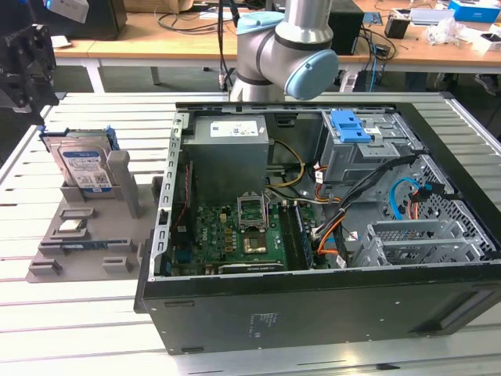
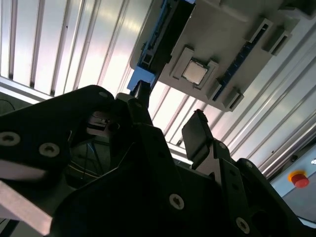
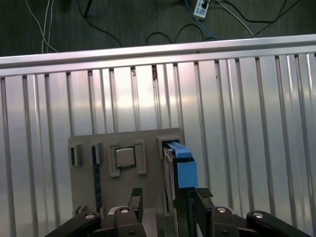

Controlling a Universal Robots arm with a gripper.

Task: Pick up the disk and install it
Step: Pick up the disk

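Gripper [image 3: 169, 196] is held wide open and empty in the first wrist view, its two dark fingers [image 3: 136, 197] parted with nothing between them. It is kept clear above the holder, with nothing touched.

Across the slatted metal desk [image 1: 78, 337] the big computer case [image 1: 313, 309] is laid on its side with the panel off, presumably so the bays can be reached from above. Inside, the grey power-supply box [image 1: 227, 149] is seated by the far wall, and a lone blue bracket [image 1: 350, 127] is seen toward the exterior view's right.

Beside the case, on the exterior view's left, the grey holder [image 1: 102, 231] is set. The disk [image 1: 82, 168] is stood on edge in its slot, framed by its blue caddy, likely so that its flat faces can be pinched. A small processor chip [image 3: 125, 157] is nested just beside it. Nothing is picked up yet.
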